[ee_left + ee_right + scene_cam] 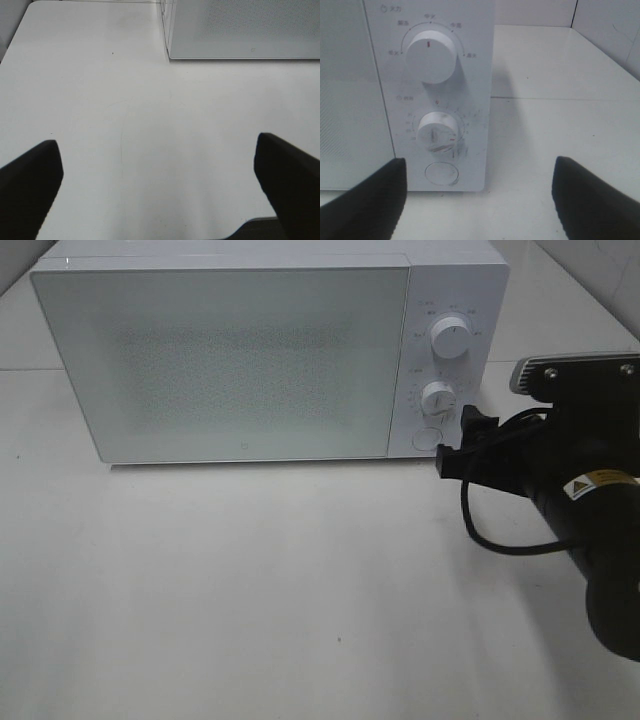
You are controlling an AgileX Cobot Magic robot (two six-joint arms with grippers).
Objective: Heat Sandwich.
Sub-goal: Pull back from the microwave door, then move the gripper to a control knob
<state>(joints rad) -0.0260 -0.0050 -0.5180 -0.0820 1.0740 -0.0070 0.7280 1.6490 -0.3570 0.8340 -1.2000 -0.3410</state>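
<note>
The left gripper [160, 185] hangs over bare white table [150, 100], its two black fingers [30, 185] spread wide with nothing between them. Only its own wrist camera shows it; the high camera does not catch it. Past it, that wrist view takes in a lower corner of the microwave [240, 30], the rest cut off by the frame.

The right gripper [460, 440] is held close before the microwave's control panel [450, 370], fingers well apart and empty. Whether they touch the panel cannot be told. From above, the black right arm [590, 510] runs out of frame at the right, a black cable [490, 535] looping beneath it.

The right wrist view gives the panel's detail, which is small and soft from above. A round button [440, 173] sits lowest, a scuffed lower knob [436, 131] above it, and an upper knob [431, 56] with its red mark pointing straight up. The printed labels are too blurred to read.

The microwave's door [220, 360] is shut, its frosted face showing only a grey speckled patch and nothing of the inside.

The sandwich shows in none of the three views, so its place, long axis and heading cannot be told.
</note>
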